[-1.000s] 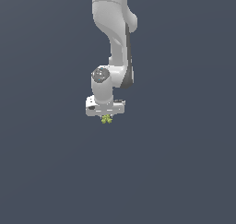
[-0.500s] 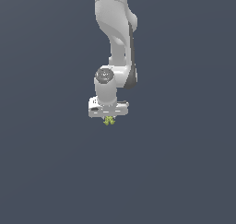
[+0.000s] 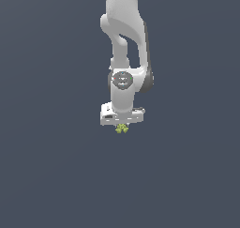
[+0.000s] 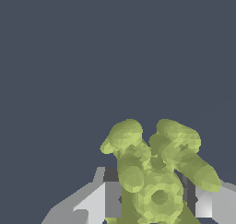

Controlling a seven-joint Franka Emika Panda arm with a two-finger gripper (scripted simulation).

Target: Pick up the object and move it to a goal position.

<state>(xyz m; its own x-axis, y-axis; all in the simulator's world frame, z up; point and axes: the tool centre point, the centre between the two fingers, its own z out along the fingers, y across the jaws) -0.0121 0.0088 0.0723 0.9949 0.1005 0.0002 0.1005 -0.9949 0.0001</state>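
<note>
Gripper (image 3: 122, 126), object (image 3: 122, 128) shifted rightward.

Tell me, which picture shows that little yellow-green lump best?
The wrist view: the object fills the picture there, its lobes plain, sitting between the gripper's fingers. In the exterior view it is only a tiny speck under the white hand.

I see the arm (image 3: 124, 39) reaching straight down, with the gripper (image 3: 122, 125) at its lower end. The object (image 3: 122, 128) sits directly under the gripper, between its fingers (image 4: 99, 202), one finger on each side touching it, its lobes poking out beyond them.
</note>
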